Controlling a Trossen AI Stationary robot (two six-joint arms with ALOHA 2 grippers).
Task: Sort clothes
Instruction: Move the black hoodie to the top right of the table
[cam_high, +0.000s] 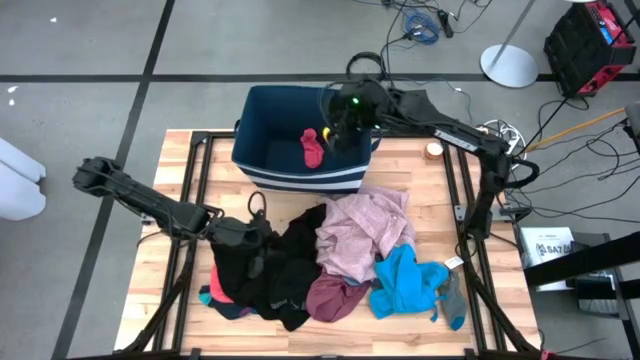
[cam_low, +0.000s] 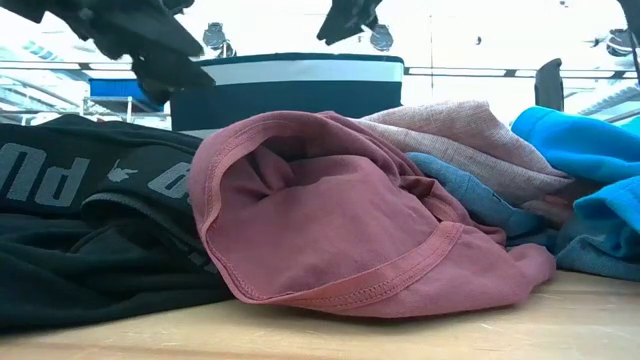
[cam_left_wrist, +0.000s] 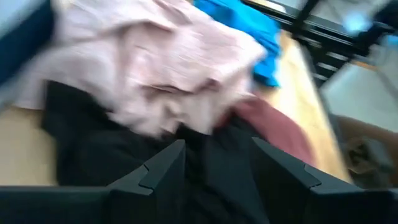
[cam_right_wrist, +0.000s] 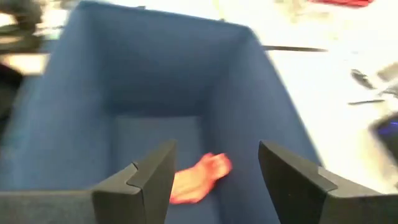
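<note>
Likely the open left gripper (cam_left_wrist: 214, 171), well above the black garment (cam_high: 262, 270), snags several clothes together.

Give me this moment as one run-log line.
right gripper open over dark blue striped bin | small red sock in bin | left gripper open over black fabric garment

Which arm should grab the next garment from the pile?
Left, probably. The left gripper hangs open right over the black garment in the pile, while the right gripper is open above the bin, where a red sock lies.
</note>
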